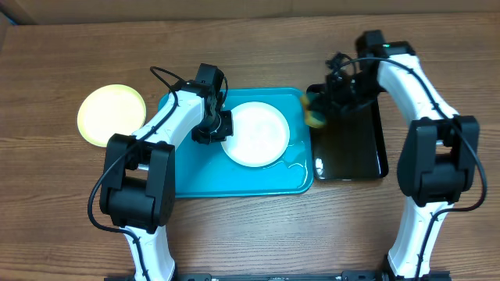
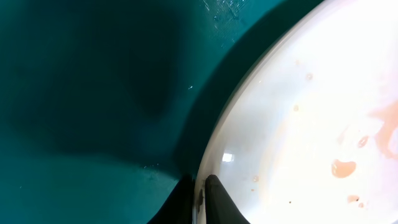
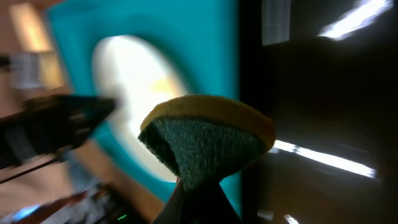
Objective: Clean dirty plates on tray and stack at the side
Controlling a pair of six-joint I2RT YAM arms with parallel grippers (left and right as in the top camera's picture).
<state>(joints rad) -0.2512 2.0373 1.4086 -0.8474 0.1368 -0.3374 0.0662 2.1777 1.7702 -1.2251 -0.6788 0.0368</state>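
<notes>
My left gripper (image 2: 200, 190) pinches the left rim of the white plate (image 1: 258, 134) — it lies, orange-smeared, on the blue tray (image 1: 187, 176). My right gripper (image 3: 196, 196) is clamped on a sponge (image 3: 205, 140) where the blue tray meets the black tray (image 1: 351, 160) — a yellow plate (image 1: 111, 115) sits left of both.

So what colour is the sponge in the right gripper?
The sponge is yellow over dark green, clearest in right wrist view.
</notes>
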